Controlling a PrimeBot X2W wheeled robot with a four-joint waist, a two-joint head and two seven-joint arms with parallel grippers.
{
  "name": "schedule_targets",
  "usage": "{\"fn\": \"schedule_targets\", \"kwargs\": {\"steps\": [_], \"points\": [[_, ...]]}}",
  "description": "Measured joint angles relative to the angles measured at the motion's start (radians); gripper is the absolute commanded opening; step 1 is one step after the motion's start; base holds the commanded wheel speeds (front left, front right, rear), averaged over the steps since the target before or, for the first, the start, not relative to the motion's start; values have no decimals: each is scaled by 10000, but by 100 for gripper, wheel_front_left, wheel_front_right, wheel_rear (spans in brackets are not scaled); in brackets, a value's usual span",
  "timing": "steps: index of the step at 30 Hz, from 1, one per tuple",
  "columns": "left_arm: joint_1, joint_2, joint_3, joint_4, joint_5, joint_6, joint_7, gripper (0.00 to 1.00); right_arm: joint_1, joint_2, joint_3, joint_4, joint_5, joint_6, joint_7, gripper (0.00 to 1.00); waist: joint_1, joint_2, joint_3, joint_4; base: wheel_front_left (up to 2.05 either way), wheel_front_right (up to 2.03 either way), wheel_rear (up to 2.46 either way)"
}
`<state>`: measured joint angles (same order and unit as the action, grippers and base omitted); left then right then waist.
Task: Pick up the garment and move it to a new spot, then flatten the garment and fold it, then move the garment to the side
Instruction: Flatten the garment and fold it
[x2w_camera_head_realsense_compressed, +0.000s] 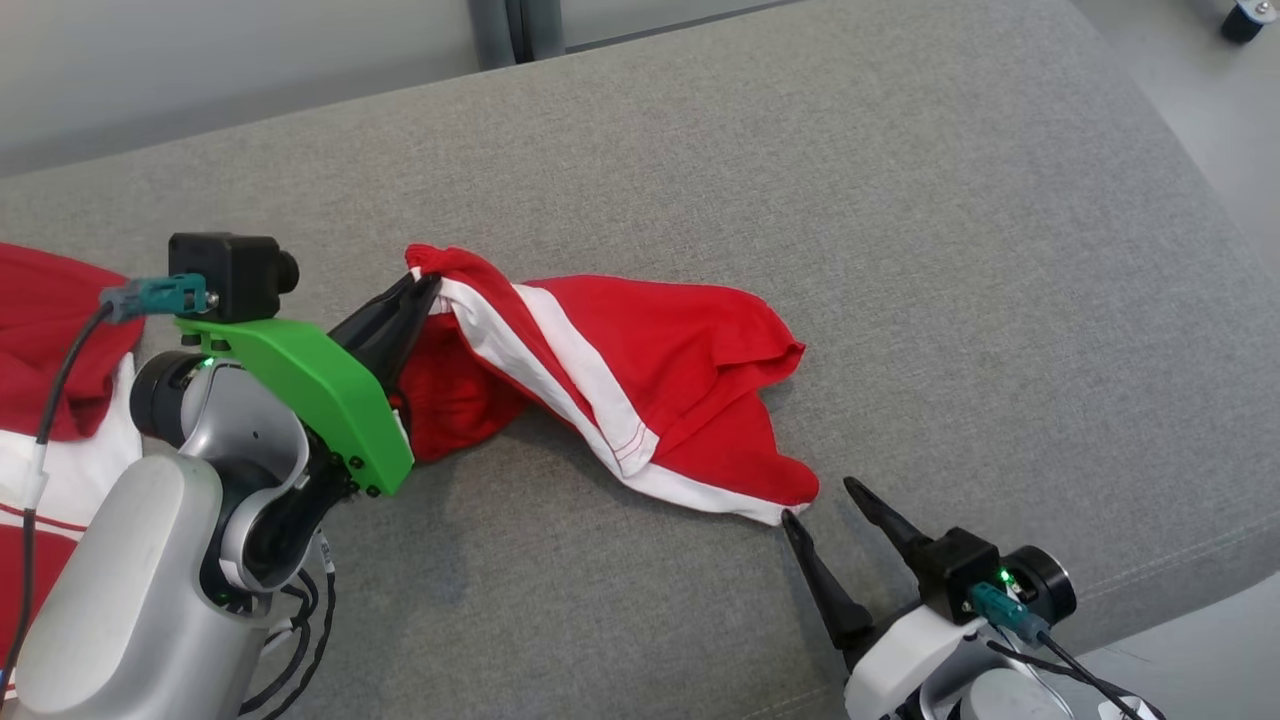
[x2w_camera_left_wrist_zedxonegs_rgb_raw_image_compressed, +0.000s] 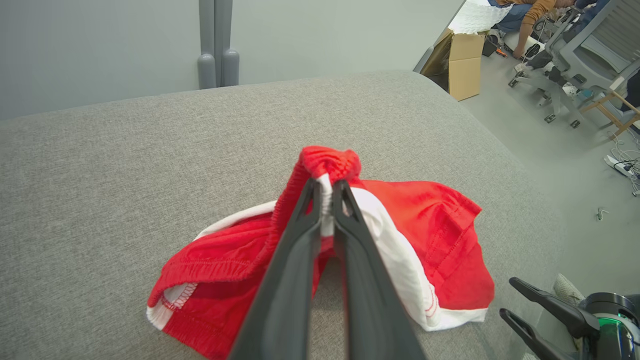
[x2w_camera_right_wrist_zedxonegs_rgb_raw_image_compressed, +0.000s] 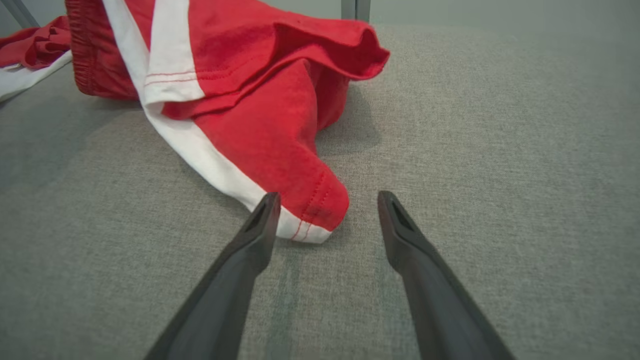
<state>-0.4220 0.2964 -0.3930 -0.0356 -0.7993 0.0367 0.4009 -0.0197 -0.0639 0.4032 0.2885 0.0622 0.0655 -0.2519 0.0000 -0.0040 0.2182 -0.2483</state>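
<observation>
While the left gripper (x2w_camera_head_realsense_compressed: 425, 285) was clamped on the gathered elastic waistband of the red cloth garment with white side stripes (x2w_camera_head_realsense_compressed: 650, 370), that edge was held up off the grey fabric-covered cushion (x2w_camera_head_realsense_compressed: 900, 200). The rest of the garment trailed down onto the cushion, crumpled, toward the robot's right. In the left wrist view the two dark fingers (x2w_camera_left_wrist_zedxonegs_rgb_raw_image_compressed: 295, 260) met on a bunched red and white fold. The right gripper (x2w_camera_head_realsense_compressed: 820, 500) sat low over the cushion with its jaws wide apart and nothing held. The garment's white-edged lower corner lay between its tips, close against one of them. Another red and white cloth (x2w_camera_head_realsense_compressed: 40, 340) lay at the cushion's left edge, beside the left arm.
</observation>
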Motion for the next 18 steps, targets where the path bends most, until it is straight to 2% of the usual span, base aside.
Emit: {"fn": "schedule_targets", "kwargs": {"steps": [18], "points": [[-349, 332, 639, 215, 267, 357, -73, 0, -349, 27, 499, 543, 105, 330, 0, 100, 0, 0, 397, 105, 0, 0, 0]]}}
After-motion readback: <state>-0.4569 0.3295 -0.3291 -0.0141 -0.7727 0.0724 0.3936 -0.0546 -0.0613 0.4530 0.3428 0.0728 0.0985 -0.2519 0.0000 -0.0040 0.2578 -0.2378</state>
